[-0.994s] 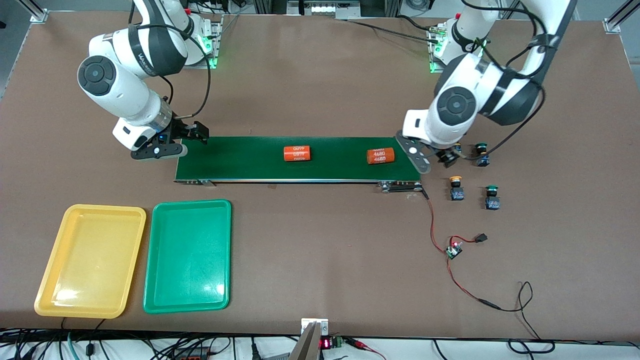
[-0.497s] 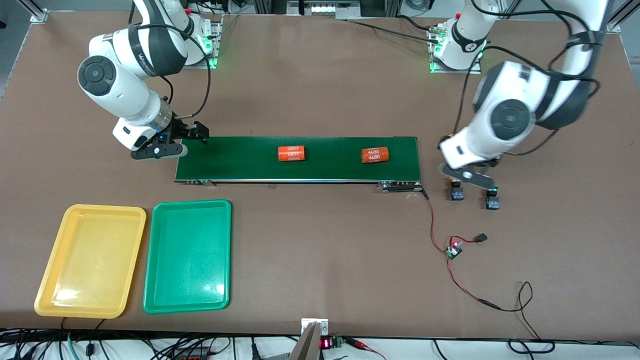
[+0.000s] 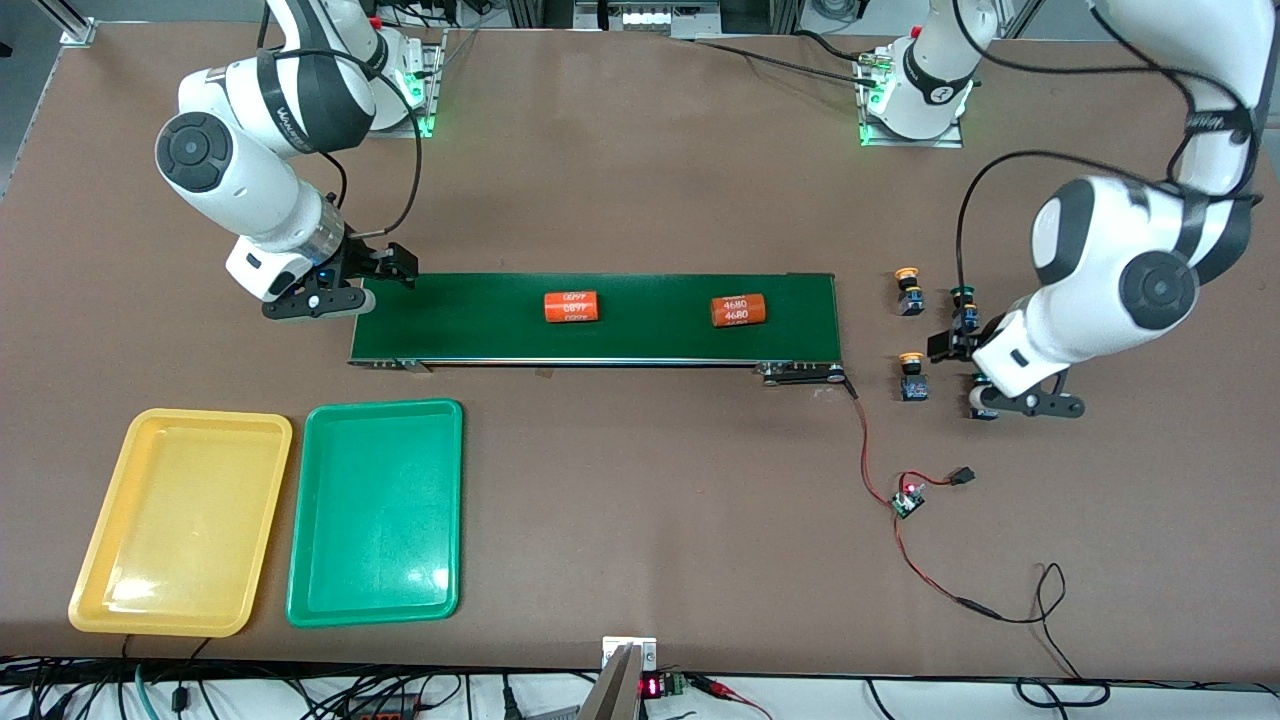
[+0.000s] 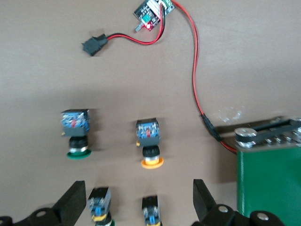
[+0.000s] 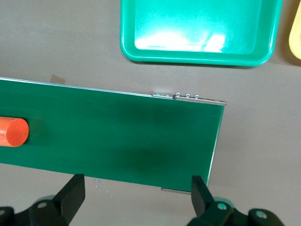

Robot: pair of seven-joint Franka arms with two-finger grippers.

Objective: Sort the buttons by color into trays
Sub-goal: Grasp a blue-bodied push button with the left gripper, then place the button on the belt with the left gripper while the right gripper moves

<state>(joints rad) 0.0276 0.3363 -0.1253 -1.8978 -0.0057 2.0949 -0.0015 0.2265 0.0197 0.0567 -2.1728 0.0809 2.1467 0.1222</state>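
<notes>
Glossy smooth plastic yellow tray (image 3: 180, 522) and green tray (image 3: 375, 512); matt brown desk (image 3: 620, 160); matt dark-green conveyor belt (image 3: 650, 340) edged in bright metal.

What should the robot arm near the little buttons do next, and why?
Probably lower the open left gripper onto one button. All four buttons stand on the table beside the belt, none held, and the yellow tray and green tray hold nothing. The right gripper waits, open.
</notes>
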